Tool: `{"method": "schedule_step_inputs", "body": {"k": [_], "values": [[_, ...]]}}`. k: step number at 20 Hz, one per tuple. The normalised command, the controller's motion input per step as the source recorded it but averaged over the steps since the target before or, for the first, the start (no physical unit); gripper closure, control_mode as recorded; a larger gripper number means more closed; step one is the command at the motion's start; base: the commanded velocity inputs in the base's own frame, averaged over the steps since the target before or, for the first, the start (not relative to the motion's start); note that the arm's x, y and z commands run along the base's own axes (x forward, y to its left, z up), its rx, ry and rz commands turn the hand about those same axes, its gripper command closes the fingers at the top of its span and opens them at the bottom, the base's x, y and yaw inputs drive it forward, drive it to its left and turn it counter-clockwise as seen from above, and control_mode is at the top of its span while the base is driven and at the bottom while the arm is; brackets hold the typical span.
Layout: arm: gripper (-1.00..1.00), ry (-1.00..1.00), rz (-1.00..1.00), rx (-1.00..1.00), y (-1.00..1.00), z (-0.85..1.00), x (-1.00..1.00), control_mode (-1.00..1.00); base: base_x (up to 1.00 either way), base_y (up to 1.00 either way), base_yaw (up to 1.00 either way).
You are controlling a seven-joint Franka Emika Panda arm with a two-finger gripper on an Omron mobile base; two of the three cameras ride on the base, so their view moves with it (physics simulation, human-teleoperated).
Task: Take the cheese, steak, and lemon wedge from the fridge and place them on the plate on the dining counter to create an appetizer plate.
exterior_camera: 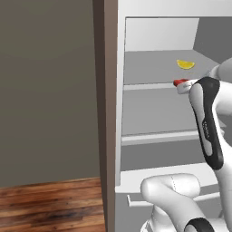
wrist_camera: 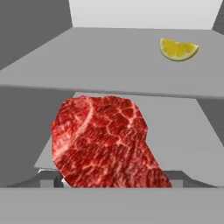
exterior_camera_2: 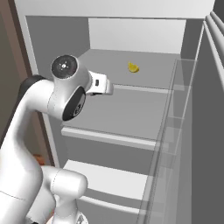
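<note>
From the left base view we see the steak (exterior_camera: 180, 82) as a red sliver at the front edge of the fridge (exterior_camera: 154, 113) shelf, the lemon wedge (exterior_camera: 185, 64) deeper on that shelf. In the right base view the lemon wedge (exterior_camera_2: 133, 67) lies on that upper shelf beyond the arm. In the hand view the steak (wrist_camera: 105, 142) stands upright close before the camera, apparently gripped between widely spread fingers; we judge it light, floppy, slick, best held across its thickness. Small faint writing shows on the arm.

Even flat rendered light, no clear source, fridge (exterior_camera_2: 131, 105) interior softly grey, faint shading under shelves, no glare, slightly soft low-resolution edges, steak (wrist_camera: 107, 142) texture a bit blurred
</note>
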Motion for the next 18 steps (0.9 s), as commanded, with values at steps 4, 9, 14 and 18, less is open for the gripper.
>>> {"method": "schedule_step_inputs", "body": {"k": [4, 9, 14, 18], "values": [[1.00, 0.00, 0.00, 0.00, 0.11, 0.00, -0.45, -1.00, 0.00, 0.00, 0.00], [1.00, 0.00, 0.00, 0.00, 0.09, 0.00, -0.51, -1.00, 0.00, 0.00, 0.00], [1.00, 0.00, 0.00, 0.00, 0.12, 0.00, -0.43, 1.00, -0.12, 0.04, 0.00], [1.00, 0.00, 0.00, 0.00, 0.00, 0.00, 0.00, 1.00, -0.65, 0.21, 0.00]]}}
